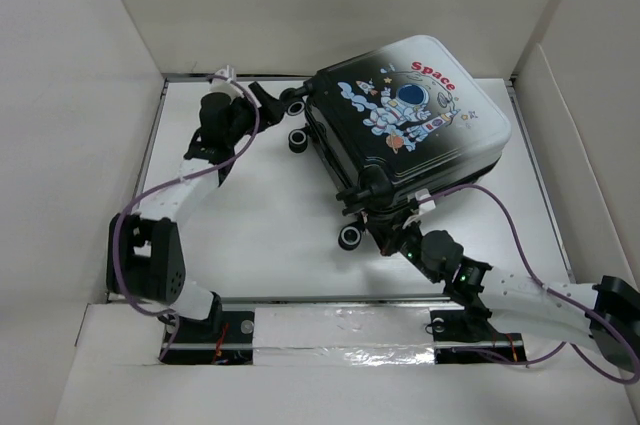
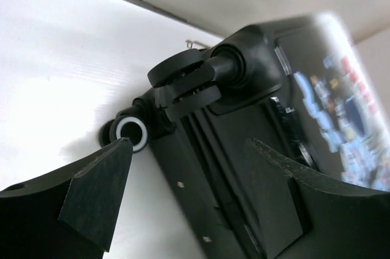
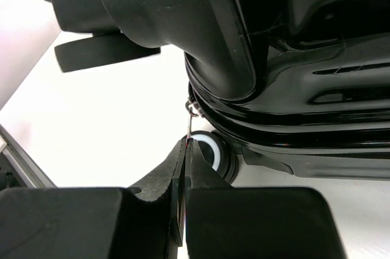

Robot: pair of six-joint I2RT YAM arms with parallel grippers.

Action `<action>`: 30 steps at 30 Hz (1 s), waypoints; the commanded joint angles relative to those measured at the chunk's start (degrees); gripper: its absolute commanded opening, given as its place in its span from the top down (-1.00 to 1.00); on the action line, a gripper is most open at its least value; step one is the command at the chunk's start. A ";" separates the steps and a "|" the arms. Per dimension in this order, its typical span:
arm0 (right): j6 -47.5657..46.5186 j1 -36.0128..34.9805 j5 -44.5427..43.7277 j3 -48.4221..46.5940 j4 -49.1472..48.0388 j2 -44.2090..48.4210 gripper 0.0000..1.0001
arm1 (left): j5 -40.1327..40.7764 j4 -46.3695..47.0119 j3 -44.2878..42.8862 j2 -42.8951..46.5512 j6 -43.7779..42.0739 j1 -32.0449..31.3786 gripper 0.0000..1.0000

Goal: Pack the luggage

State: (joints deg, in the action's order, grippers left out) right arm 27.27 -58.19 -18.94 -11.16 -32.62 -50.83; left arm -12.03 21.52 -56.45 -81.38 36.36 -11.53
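The black-to-white hard-shell wheeled suitcase [image 1: 410,115], printed with a cartoon astronaut and a red "Space", lies closed and flat on the white tabletop [image 1: 250,225], toward the far right. Its wheeled end faces left and toward the arms.

The left end effector [image 1: 272,98] is at the suitcase's far-left corner. In the left wrist view it is released, with its two dark fingers [image 2: 97,192] spread wide on either side of a black twin wheel [image 2: 183,82] and touching nothing.

The right end effector [image 3: 186,146] is at the near corner, beside a white-hubbed wheel [image 3: 211,149]. It is clenched on the thin metal zipper pull [image 3: 191,122] hanging from the shell's seam.
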 commanded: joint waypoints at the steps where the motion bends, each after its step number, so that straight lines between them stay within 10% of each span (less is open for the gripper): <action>1: 1.30 -1.57 6.11 -0.27 -2.27 2.31 1.00 | -8.01 -0.07 -6.91 -3.59 -14.62 -0.51 -0.46; 9: 0.60 -1.57 7.60 -0.97 -0.34 3.63 0.96 | -4.84 -16.59 -23.00 -13.79 -33.10 -1.57 -0.67; 13: 0.51 -1.57 9.00 -2.02 1.41 3.19 0.12 | -6.77 -19.22 -27.21 -17.74 -36.53 -1.57 -0.70; 16: 0.42 -1.57 9.71 -2.55 3.79 4.51 -0.11 | -6.25 -24.04 -33.01 -21.34 -41.62 -2.09 -0.71; 30: -0.02 -1.04 6.81 -3.70 14.77 13.73 -0.19 | -15.39 -32.51 -49.90 -34.71 -47.52 -3.24 -0.22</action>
State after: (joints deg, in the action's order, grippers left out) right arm 27.83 -59.31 -10.79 -12.58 -19.94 -38.54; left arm -25.71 -10.81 -103.02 -113.75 -9.41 -14.55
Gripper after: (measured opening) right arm 0.592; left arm 0.630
